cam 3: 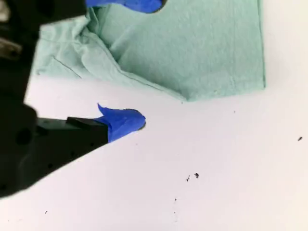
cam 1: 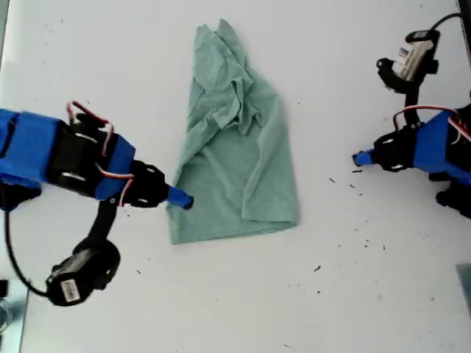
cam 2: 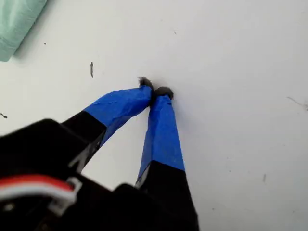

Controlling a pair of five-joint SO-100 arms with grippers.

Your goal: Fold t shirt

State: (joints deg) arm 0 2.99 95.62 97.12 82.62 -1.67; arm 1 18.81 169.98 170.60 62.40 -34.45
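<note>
The t shirt lies crumpled and partly folded in the middle of the white table, a pale green strip running from the far side toward the near side. My second gripper sits at the shirt's near corner on the exterior view's left. In the second wrist view it is open, with one blue fingertip over the t shirt and the other on bare table beside the cloth's edge. My first gripper is at the exterior view's right, apart from the shirt. Its blue tips are shut on nothing, and the t shirt shows only at the picture's corner.
The white table carries small dark specks toward the exterior view's right and near side. The table's edge runs down the exterior view's left side. Cables and black motor housings hang from both arms.
</note>
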